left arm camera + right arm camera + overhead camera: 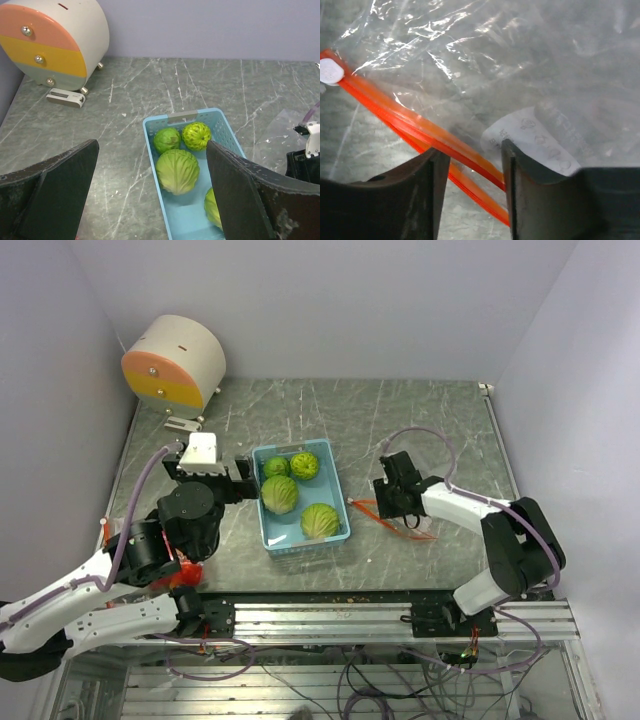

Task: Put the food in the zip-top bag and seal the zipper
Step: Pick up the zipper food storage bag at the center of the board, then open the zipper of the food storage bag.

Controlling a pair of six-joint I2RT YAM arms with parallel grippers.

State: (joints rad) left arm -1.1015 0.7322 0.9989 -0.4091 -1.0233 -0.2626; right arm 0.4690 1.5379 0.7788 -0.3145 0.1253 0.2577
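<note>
Four green, leafy cabbage-like heads are the food point(280, 494) on show, glossy and ribbed! All four sit in the light blue basket point(182, 220) just ahead of the left gripper point(152, 150), whose fingers are spread wide and hold nothing. Over at the right gripper point(474, 150), the zip-top bag point(520, 65) lies directly beneath it, clear and crinkly, flat on the grey marbled counter point(125, 100). The red-orange zipper point(420, 127) runs slantwise across the gap between its fingers, and those fingers stand partway apart, straddling the strip, not clamped on it
</note>
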